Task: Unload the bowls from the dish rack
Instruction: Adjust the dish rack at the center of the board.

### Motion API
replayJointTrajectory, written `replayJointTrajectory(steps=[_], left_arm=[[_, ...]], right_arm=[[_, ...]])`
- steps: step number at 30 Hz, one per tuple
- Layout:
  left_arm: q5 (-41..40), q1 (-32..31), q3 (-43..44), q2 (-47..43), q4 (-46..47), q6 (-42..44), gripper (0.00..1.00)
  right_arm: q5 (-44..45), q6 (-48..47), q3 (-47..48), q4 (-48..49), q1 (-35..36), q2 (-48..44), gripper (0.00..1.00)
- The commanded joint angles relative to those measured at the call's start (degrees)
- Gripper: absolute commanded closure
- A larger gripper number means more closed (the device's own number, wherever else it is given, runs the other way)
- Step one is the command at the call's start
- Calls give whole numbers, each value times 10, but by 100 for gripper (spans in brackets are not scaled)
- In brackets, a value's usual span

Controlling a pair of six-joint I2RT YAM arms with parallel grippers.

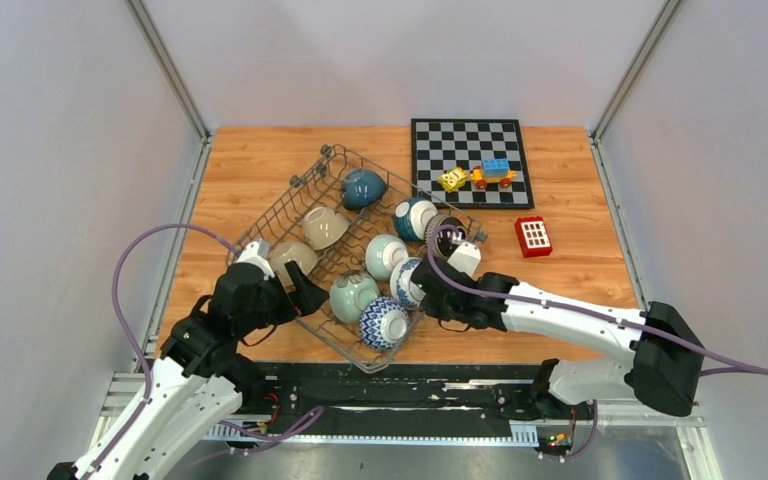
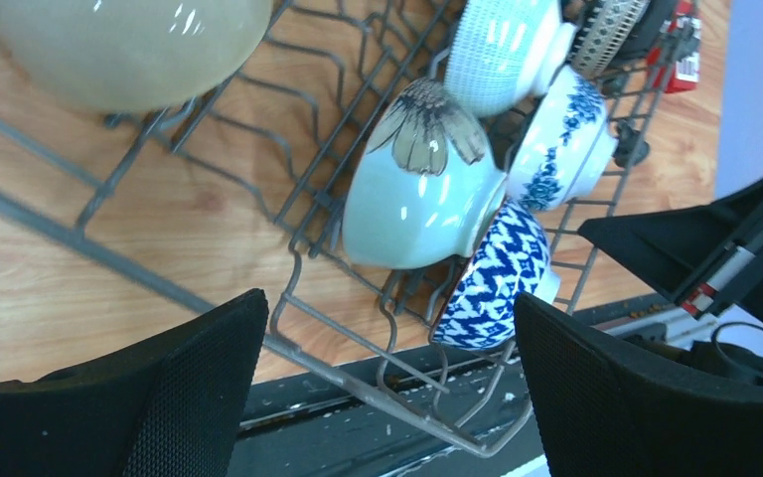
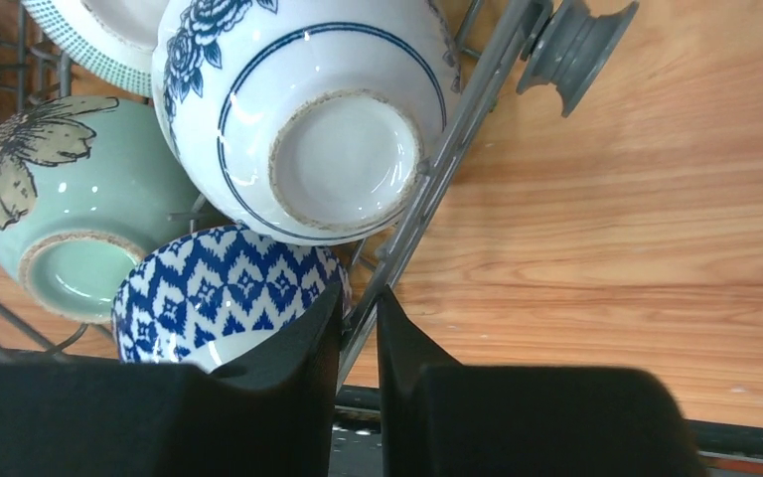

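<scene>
My right gripper (image 3: 358,308) pinches the right side wire of the dish rack (image 3: 457,149), full of bowls (image 1: 364,187) at the middle of the worktop (image 1: 580,270), while my left gripper (image 2: 387,313) hangs spread wide before the flowered celadon bowl (image 2: 412,199). Best, I judge, to steady the rack and lift that bowl straight up, sparing the zigzag bowl (image 2: 497,283) touching it.

Counted: nine bowls (image 1: 352,297), held in one dish rack (image 1: 305,180). One chessboard (image 1: 450,145) is recorded, on which one yellow toy (image 1: 452,179) and one orange-and-blue toy (image 1: 493,173) are seen. One red block (image 1: 533,236) is noted beside it.
</scene>
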Motion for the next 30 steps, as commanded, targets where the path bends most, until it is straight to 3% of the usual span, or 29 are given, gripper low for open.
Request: replayJointTrajectory(steps=[1, 17, 30], left_arm=[[75, 3, 4, 22, 77, 25, 4], [153, -3, 11, 152, 209, 68, 3], [110, -8, 51, 201, 216, 112, 3]], right_arm=[[29, -137, -15, -96, -48, -19, 100], [17, -364, 18, -107, -153, -23, 100], [3, -471, 86, -73, -183, 28, 100]])
